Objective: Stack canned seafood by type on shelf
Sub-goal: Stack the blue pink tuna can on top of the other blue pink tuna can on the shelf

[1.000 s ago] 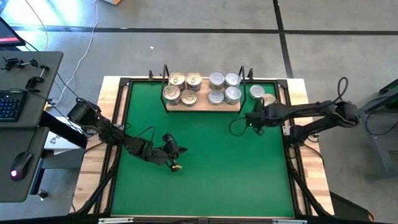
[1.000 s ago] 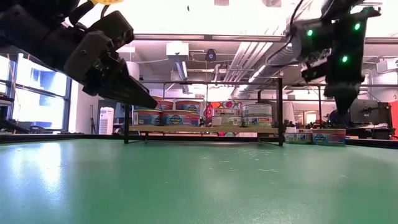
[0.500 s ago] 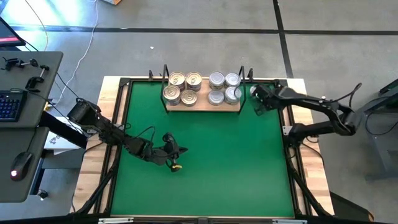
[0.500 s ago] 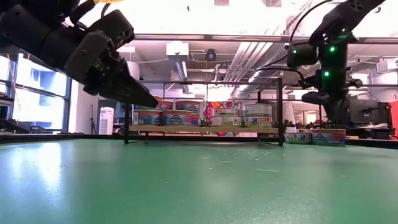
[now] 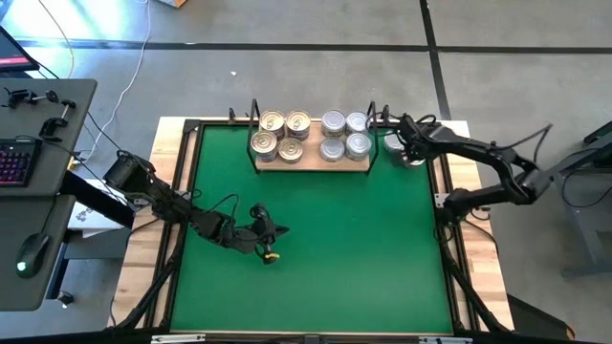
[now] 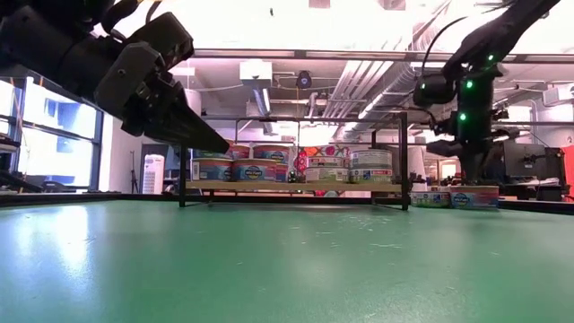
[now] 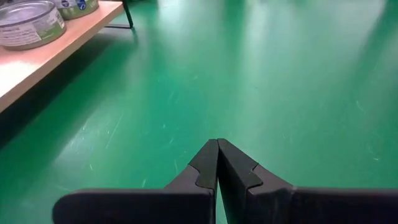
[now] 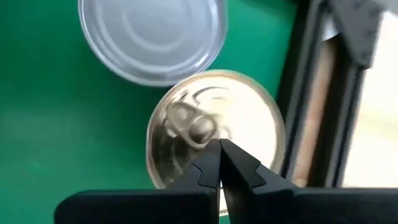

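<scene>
The wooden shelf (image 5: pixel 311 164) stands at the far edge of the green mat (image 5: pixel 316 248). Several gold-lidded tins (image 5: pixel 273 122) sit on its left half and several silver-lidded tins (image 5: pixel 333 122) on its right half. Two loose tins rest on the mat right of the shelf, one silver (image 8: pixel 152 37) and one gold with a pull tab (image 8: pixel 249 118). My right gripper (image 8: pixel 219 155) is shut and points down over the gold tin. My left gripper (image 7: pixel 217 149) is shut, low over the bare mat at the left.
Black wire uprights (image 5: pixel 254 115) rise at both ends of the shelf. A black frame rail (image 5: pixel 442 172) runs close beside the two loose tins. The mat in front of the shelf is bare. A desk with a keyboard (image 5: pixel 14 158) stands left of the table.
My right gripper has swung from the mat just right of the shelf's front toward the table's far right corner, turning as it went, and now stands over the two loose tins. The tins have not moved.
</scene>
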Tool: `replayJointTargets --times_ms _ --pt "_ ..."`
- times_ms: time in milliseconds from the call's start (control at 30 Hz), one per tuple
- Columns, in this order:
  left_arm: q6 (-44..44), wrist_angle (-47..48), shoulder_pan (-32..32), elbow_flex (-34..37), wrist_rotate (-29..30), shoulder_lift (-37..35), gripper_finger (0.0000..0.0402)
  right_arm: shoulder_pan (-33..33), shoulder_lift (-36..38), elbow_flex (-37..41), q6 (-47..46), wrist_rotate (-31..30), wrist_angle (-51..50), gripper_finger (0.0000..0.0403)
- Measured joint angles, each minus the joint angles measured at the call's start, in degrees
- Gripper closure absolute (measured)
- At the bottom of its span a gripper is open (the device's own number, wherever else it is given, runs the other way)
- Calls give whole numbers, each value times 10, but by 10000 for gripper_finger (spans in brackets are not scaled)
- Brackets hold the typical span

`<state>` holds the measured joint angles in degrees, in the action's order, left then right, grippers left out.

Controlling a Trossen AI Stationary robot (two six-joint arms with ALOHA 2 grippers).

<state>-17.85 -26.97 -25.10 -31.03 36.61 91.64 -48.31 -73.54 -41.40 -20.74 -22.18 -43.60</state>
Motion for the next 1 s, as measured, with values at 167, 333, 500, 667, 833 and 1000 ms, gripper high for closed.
replayJointTargets --times_ms 167,333,500,667,833,1000 --pt "0 0 -1 0 0 0 401 -2 -41 11 2 0 16 403" --pt "-5 0 -3 0 -3 0 401 4 -52 17 1 8 3 403" --pt "-6 0 -2 0 -4 0 402 29 -42 16 -34 53 -50 403" --pt "-11 0 -2 0 -4 0 401 76 -28 16 -105 102 -127 403" --pt "-11 0 -2 0 -4 0 401 155 -11 20 -172 164 -176 403" --pt "-10 0 -2 0 -4 0 401 254 -2 22 -231 197 -183 403"
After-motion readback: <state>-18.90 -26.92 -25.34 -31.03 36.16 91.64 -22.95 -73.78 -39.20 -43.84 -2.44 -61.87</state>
